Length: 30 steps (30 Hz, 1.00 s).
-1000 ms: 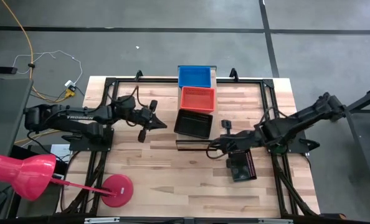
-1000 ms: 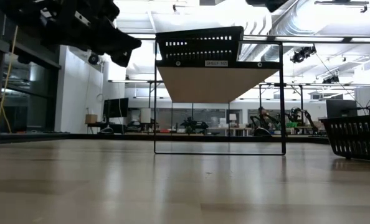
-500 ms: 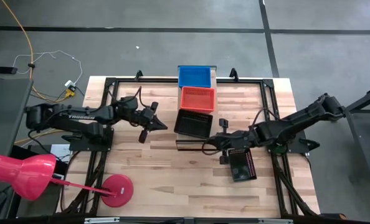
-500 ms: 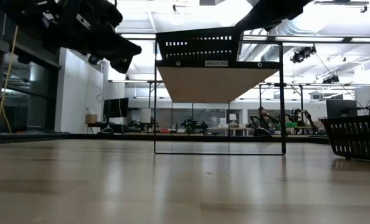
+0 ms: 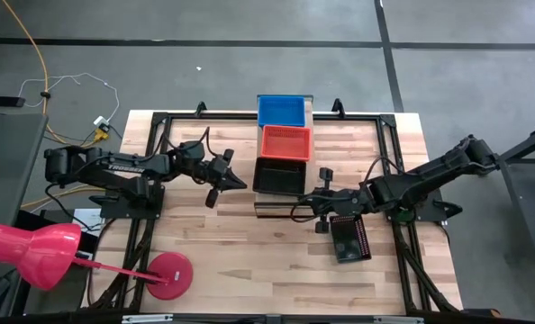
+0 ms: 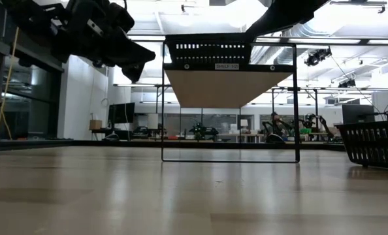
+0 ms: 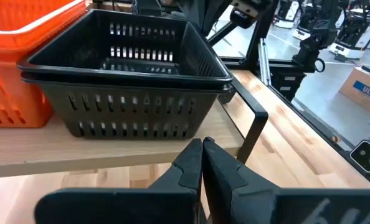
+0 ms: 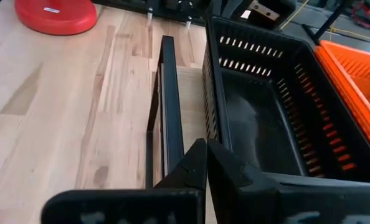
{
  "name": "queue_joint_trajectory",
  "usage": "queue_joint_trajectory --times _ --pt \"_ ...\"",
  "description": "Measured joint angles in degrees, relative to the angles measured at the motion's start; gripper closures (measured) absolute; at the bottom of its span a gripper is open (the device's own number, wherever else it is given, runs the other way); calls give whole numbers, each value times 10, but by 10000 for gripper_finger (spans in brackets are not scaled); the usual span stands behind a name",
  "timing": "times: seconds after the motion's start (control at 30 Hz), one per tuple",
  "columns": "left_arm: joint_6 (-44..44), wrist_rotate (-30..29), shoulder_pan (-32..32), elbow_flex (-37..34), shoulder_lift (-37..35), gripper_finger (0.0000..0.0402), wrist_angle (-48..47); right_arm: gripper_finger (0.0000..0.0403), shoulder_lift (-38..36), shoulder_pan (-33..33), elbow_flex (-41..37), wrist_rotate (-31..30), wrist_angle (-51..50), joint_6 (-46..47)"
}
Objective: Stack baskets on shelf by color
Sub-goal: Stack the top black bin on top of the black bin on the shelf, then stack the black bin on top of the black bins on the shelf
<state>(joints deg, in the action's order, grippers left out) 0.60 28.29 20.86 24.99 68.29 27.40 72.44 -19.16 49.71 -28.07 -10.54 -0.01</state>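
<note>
From above I see blue (image 5: 281,111), red-orange (image 5: 286,142) and black mesh plastic baskets (image 5: 279,177) lined on the light-wood shelf (image 5: 272,210), another black basket (image 5: 349,238) on the table right. Wrist views: my left gripper (image 7: 202,149) and right gripper (image 8: 206,148) hover beside the shelf's black baskets, jaws together.

A grey floor (image 5: 249,63) crossed by dark seams surrounds the light plank bench (image 5: 249,261). A yellow cable (image 5: 35,54) and thin white wires (image 5: 78,83) trail across the floor on one side. A pink lamp (image 5: 33,252) with a round red base (image 5: 167,274) stands at the bench's corner. Seen level across the bench, the room is a large open hall with bright ceiling lights (image 6: 351,3), exposed ducts (image 6: 298,29), tall windows (image 6: 4,98) and distant desks with equipment (image 6: 200,130).
</note>
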Motion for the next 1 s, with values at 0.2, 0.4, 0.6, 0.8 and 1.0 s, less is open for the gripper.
queue_joint_trajectory --times 0.2,0.4,0.6,0.8,1.0 --pt "0 1 0 0 0 401 1 403 -5 -1 0 -8 -16 0" --pt "-1 52 2 0 -29 402 -10 403 -61 -34 12 -8 -80 24" --pt "-4 67 -4 0 -91 401 -51 403 -103 -102 79 65 -254 187" --pt "-4 65 -24 0 -109 402 -70 403 -90 -181 87 210 -329 448" --pt "-4 31 -47 0 -109 401 -70 403 -46 -267 57 224 -338 637"
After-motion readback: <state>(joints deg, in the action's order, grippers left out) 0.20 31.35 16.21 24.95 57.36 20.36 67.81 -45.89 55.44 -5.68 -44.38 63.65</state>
